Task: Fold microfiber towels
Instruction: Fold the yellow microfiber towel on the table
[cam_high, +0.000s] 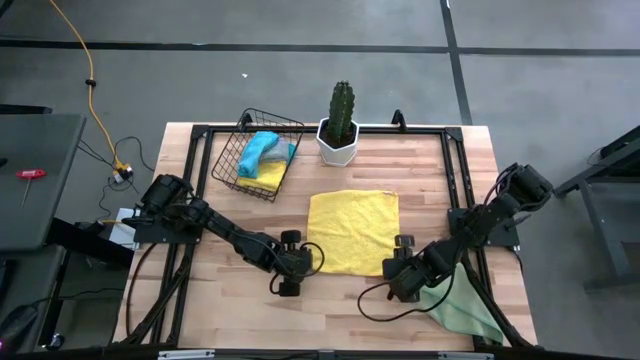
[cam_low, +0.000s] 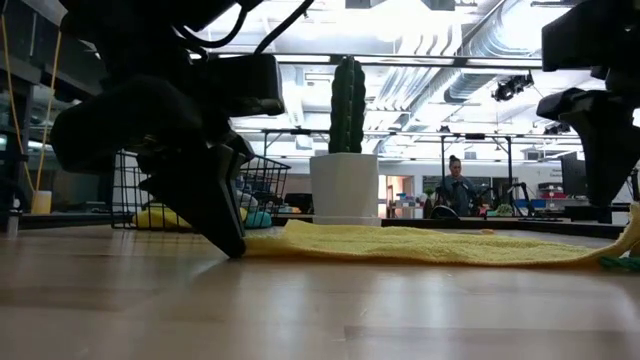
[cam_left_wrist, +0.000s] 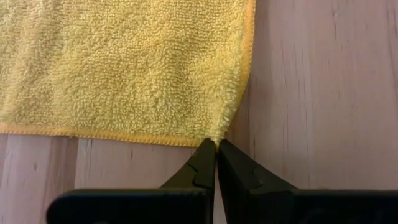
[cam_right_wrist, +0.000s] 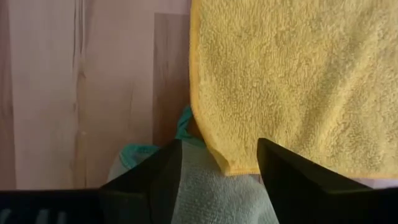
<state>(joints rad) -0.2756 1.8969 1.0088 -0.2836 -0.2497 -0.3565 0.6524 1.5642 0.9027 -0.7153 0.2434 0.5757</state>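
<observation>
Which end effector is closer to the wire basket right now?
Left. The left end effector is shut on the yellow towel's near-left corner, diagonally below the wire basket. The right end effector stands open at the towel's opposite near corner, farther away.

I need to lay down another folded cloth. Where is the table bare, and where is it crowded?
Bare wood runs along the near edge of the wooden table, in front of the flat yellow microfiber towel. It is crowded at the black wire basket, the potted cactus and the pale green cloth.

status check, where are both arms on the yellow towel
Left gripper jaws shut on yellow towel near corner. Right gripper jaws open at other near corner. Green cloth under right arm.
</observation>
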